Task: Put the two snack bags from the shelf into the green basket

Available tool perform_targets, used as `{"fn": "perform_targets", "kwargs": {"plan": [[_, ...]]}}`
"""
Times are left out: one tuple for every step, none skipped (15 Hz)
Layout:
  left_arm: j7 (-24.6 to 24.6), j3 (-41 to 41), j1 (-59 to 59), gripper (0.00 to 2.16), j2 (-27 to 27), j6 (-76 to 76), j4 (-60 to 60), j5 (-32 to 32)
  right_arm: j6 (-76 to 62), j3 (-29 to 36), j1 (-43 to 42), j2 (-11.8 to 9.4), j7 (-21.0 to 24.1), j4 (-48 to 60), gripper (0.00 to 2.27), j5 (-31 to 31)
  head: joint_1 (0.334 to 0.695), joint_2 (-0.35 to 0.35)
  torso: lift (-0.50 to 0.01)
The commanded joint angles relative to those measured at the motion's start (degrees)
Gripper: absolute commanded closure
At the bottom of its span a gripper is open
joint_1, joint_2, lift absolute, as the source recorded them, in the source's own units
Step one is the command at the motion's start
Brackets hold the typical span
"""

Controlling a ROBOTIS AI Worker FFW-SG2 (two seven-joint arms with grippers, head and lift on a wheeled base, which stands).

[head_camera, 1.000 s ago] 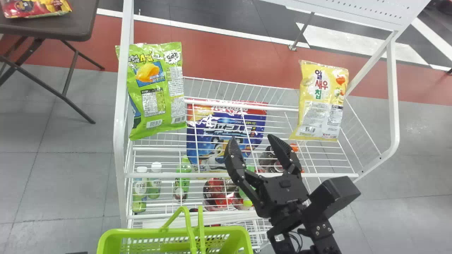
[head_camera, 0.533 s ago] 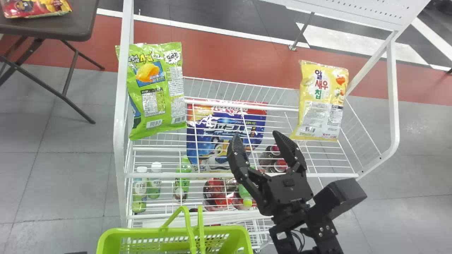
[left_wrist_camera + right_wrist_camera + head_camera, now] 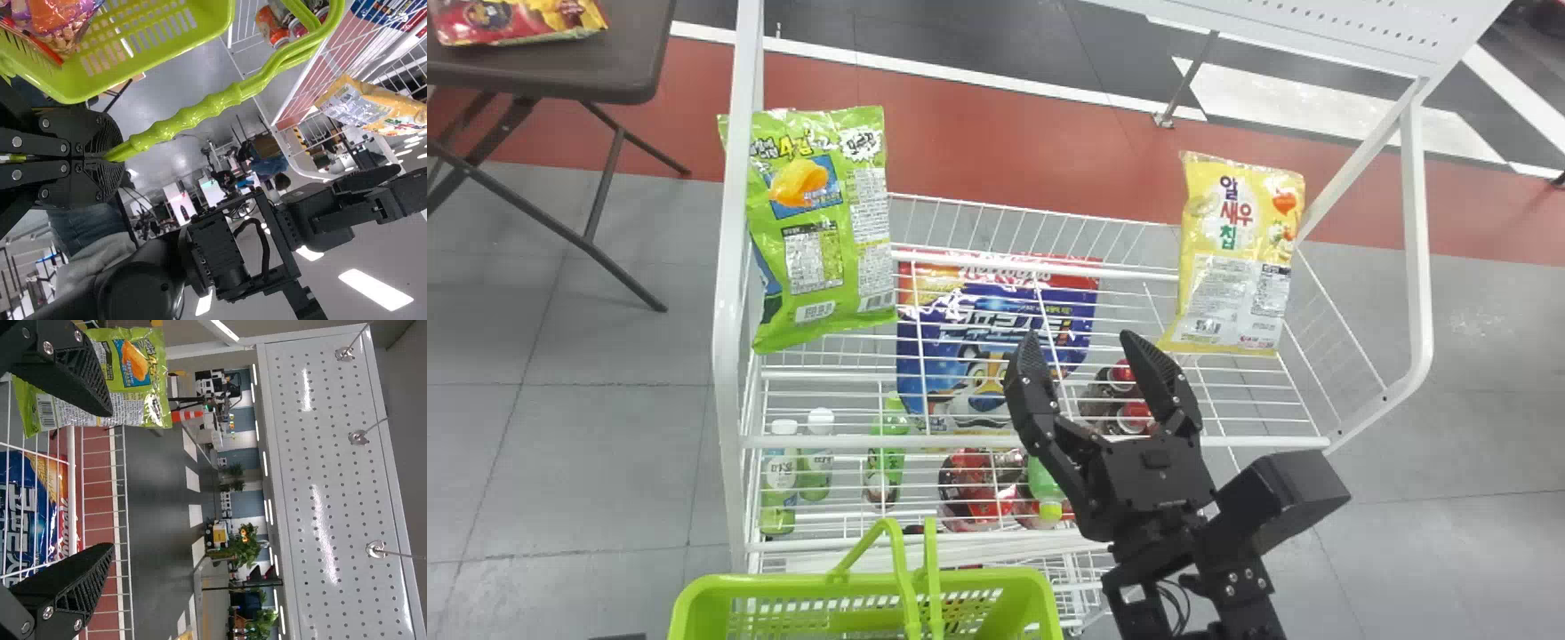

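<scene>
Wire shelf (image 3: 960, 441): green bag (image 3: 818, 231), yellow bag (image 3: 1234, 258), both lettered.

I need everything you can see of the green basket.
The green basket looks like shiny plastic, with a rounded rim, slotted walls and paired handles meeting in a ribbed grip. The left gripper is shut on that grip. The basket is just in front of the wire shelf, open side up, and packaged snacks lie inside.

The green bag (image 3: 823, 240) and yellow bag (image 3: 1232, 267) looked like glossy, crinkled film. The basket (image 3: 783, 583) was smooth plastic, the shelf (image 3: 960, 441) metal wire, the panel (image 3: 333, 520) glossy metal, the desk (image 3: 596, 76) matt.
</scene>
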State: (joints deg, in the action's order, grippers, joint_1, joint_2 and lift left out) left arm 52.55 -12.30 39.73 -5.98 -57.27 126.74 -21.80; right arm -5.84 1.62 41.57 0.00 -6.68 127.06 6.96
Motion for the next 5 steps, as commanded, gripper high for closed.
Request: {"fn": "perform_targets", "kwargs": {"plan": [[0.0,0.0,0.0,2.09,0.0,0.0,0.0,0.0,0.0,0.0,0.0,0.1,0.0,-0.1,0.12,0.0,0.695,-0.350,-0.004],[0.0,0.0,0.0,2.09,0.0,0.0,0.0,0.0,0.0,0.0,0.0,0.1,0.0,0.0,0.12,0.0,0.695,-0.350,-0.004],[0.0,0.0,0.0,2.09,0.0,0.0,0.0,0.0,0.0,0.0,0.1,0.1,0.0,0.0,0.12,0.1,0.695,-0.350,-0.004],[0.0,0.0,0.0,2.09,-0.1,0.0,0.0,0.0,0.0,0.0,0.1,0.1,0.0,-0.1,0.12,0.1,0.695,-0.350,-0.004],[0.1,0.0,0.0,2.09,-0.1,0.0,0.0,0.0,0.2,0.0,0.1,0.1,0.0,-0.1,0.12,0.1,0.695,-0.350,-0.004]]}}
